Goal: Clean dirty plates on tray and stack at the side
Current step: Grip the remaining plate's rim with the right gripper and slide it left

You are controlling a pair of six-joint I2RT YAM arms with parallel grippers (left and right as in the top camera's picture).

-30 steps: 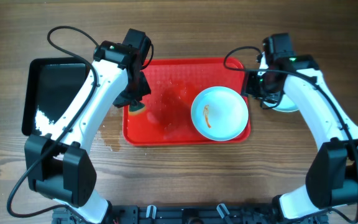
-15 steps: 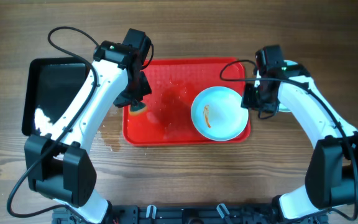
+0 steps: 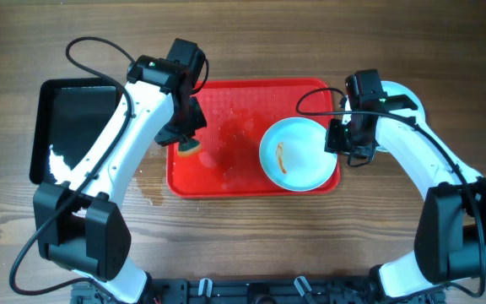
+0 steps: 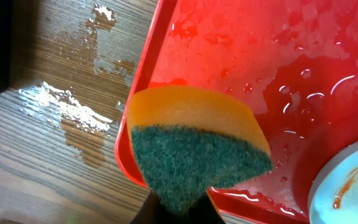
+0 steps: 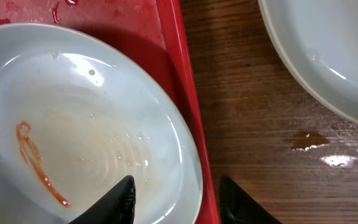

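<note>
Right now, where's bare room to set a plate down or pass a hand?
Free: wet tray middle between sponge and dirty plate; wood in front of the tray. Crowded: tray's right edge, right gripper open across the plate rim, clean plate just beyond.

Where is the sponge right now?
Overhead, the sponge is over the left edge of the red tray, gripped by the left tool, well left of the smeared plate.

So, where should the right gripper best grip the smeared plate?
Probably at the right rim of the plate, coming from the right and above, one finger inside and one outside. It is shallow and lies flat, so only its raised edge offers a hold, and that side is nearest the right gripper.
</note>
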